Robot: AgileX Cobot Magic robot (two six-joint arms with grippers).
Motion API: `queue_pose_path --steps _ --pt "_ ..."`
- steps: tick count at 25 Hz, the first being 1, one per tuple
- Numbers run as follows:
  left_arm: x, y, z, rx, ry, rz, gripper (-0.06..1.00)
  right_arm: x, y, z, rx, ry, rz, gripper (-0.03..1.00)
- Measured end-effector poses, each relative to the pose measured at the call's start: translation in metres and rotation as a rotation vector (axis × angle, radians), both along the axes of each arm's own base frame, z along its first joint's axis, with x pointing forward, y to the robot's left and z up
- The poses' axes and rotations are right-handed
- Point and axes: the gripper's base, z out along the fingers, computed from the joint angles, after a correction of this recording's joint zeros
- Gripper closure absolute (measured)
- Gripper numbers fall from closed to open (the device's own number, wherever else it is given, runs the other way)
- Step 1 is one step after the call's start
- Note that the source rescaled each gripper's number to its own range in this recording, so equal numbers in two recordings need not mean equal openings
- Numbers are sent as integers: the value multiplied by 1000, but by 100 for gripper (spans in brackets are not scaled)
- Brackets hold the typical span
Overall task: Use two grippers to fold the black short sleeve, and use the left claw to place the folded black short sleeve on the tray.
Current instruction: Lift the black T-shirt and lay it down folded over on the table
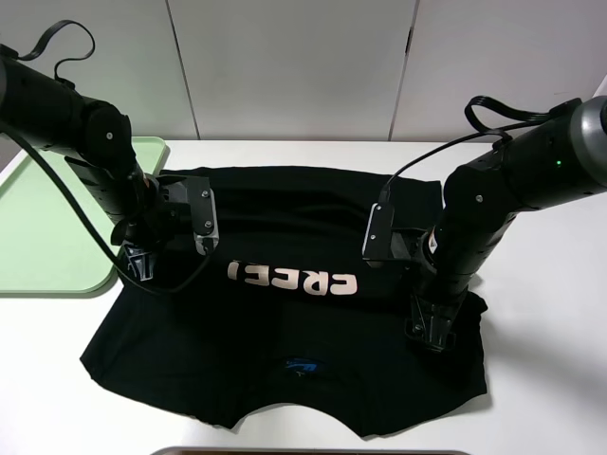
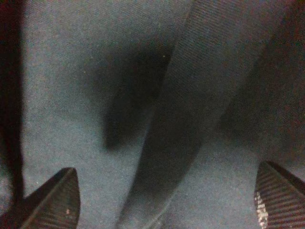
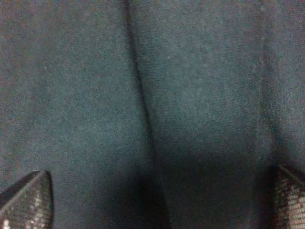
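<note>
Tray [image 1: 47, 227] at far left on the white table [image 1: 550, 398], pale green, nothing on it that shows; its right rim sits just beside the shirt's edge. Left gripper [image 1: 137, 261] hovers over the black short sleeve [image 1: 285, 322] at its left side; in the wrist view the fingertips [image 2: 52, 200] stand apart over a raised ridge of cloth, nothing pinched yet. The shirt lies spread mid-table and looks mostly unfolded. Pink lettering [image 1: 294, 278] reads upside-down from the high camera, and the blue neck label [image 1: 303, 365] is toward the near edge, so collar near, hem far, with the collar-to-hem axis running near to far. Right gripper [image 1: 432, 332] is on the right side, jaws wide, cloth flat beneath. Judgement: first grasp only; folds and tray placement all remain.
</note>
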Motion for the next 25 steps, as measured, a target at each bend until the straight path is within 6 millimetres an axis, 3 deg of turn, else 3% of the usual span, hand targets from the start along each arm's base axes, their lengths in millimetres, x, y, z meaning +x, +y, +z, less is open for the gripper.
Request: queue_pose_path --steps 9,19,25 --pt "3 -1 0 -3 -31 -47 22 1 1 0 10 -8 -6 -3" --pt "2 -1 -14 12 11 -49 22 1 1 0 15 -6 -13 -3" --pt "2 -1 -20 17 26 -48 38 1 1 0 15 -5 -13 -3"
